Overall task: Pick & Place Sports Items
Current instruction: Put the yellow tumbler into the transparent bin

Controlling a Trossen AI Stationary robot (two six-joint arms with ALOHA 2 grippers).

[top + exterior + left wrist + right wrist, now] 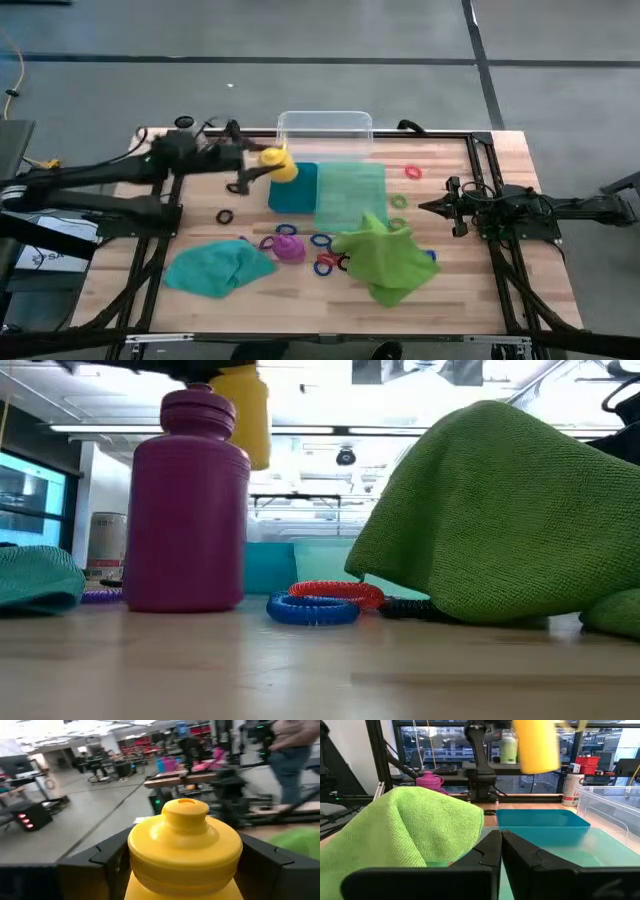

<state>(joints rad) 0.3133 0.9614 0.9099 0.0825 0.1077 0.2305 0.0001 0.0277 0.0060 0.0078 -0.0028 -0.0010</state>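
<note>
Yellow bottle: lower body cut off at the left wrist view's edge; top cut off in the low view. Lime-green cloth hides part of the black ring and the tray behind it. Person past the tabletop: blurred, upper part out of frame. Rings from above: too small to count surely.

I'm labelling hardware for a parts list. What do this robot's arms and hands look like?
Both arms are black, jointed segments on dark frames. The left hand and right hand each end in two flat, angular black fingers. Thin dark cables loop near the left arm's wrist. No markings are legible.
</note>
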